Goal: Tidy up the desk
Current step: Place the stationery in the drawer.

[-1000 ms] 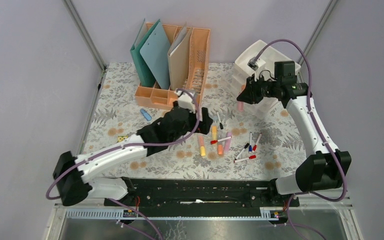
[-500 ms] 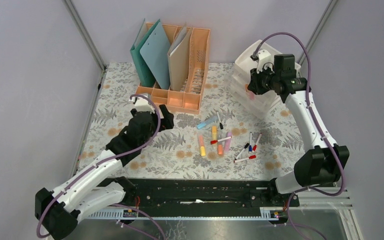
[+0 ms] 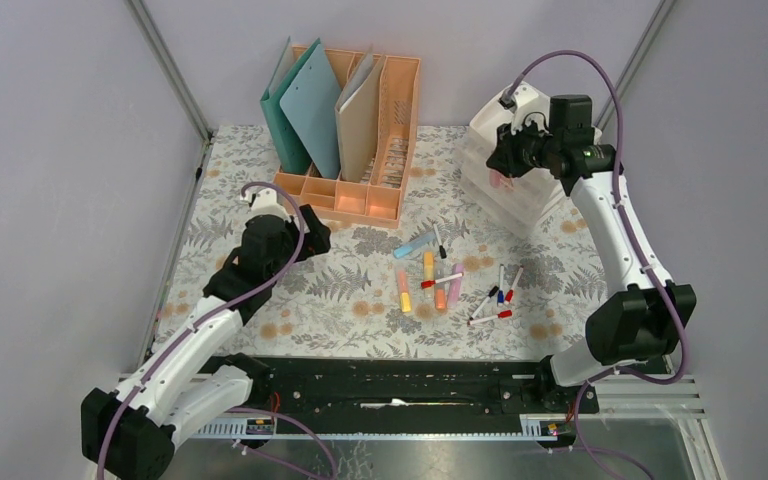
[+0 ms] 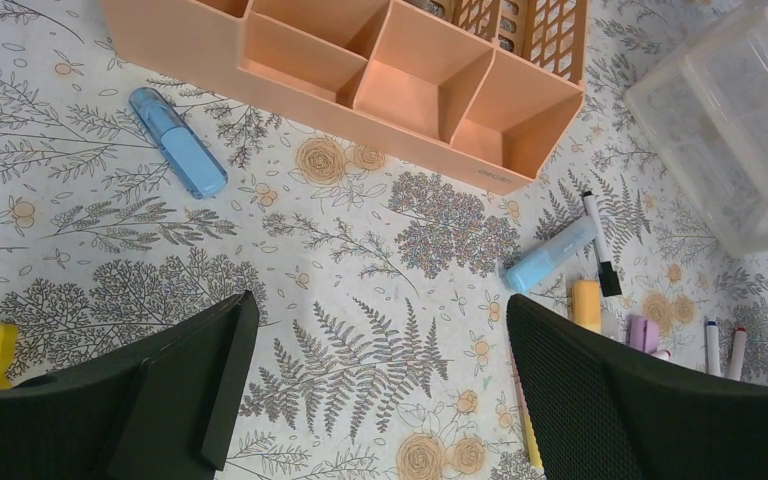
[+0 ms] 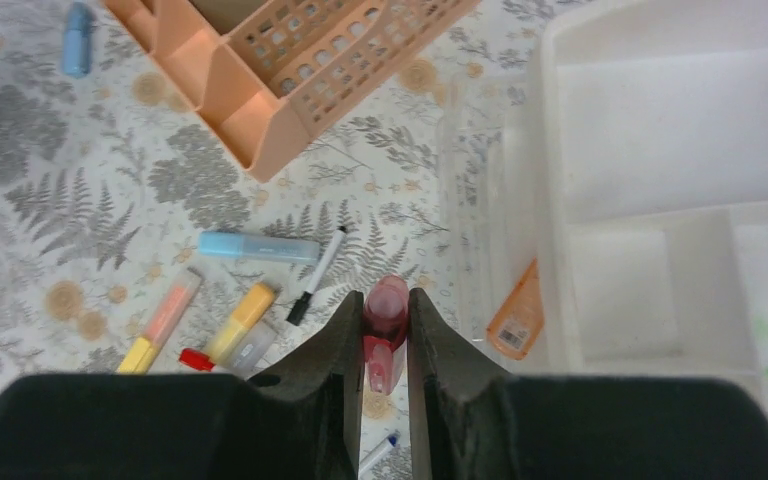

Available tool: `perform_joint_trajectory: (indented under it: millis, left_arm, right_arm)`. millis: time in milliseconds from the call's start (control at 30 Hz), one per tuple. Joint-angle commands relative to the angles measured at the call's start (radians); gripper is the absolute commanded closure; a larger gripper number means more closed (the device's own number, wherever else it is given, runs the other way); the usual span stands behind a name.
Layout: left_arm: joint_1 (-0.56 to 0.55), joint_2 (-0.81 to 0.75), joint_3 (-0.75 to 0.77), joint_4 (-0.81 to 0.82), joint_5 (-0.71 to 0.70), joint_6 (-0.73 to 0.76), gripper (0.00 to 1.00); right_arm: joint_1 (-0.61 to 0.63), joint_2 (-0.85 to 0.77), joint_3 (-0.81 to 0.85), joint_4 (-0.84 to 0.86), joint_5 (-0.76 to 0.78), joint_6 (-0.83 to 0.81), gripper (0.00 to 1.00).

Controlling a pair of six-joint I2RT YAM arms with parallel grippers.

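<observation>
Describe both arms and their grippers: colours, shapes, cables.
The left arm and right arm have white tubular links and bulky black joints. A mauve cable loops along each. The left gripper and right gripper are black, each with two broad fingers, finely textured.

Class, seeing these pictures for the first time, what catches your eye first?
The right hand pinches a pink highlighter beside the white drawer unit, far right. Colourful pens lie scattered across the middle of the desk, and a peach file rack holding folders stands at the back.
</observation>
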Motion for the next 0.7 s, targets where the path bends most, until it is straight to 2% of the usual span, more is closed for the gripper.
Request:
perform_joint_trajectory:
  millis: [0,167,367,433,667]
  left_arm:
    - [0.028,-0.001,-0.002,0.048,0.052,0.014,0.01]
    - [0.059,-0.012,-0.031,0.056,0.087,-0.014,0.01]
    - [0.081,-0.019,-0.051,0.067,0.114,-0.034,0.01]
    - [0.086,-0.020,-0.057,0.081,0.119,-0.030,0.01]
    - [0.110,-0.016,-0.063,0.093,0.168,-0.039,0.01]
  right_arm:
    - [-0.002,-0.014,0.053,0.032,0.166,-0.034,1.00]
    - [-0.001,0.008,0.039,0.050,0.309,-0.133,1.00]
    - [-0.001,0.001,-0.046,0.050,0.352,-0.222,1.00]
    - [-0.001,0.004,-0.073,0.033,0.320,-0.233,1.00]
    - [-0.001,0.029,-0.060,-0.114,0.033,-0.188,1.00]
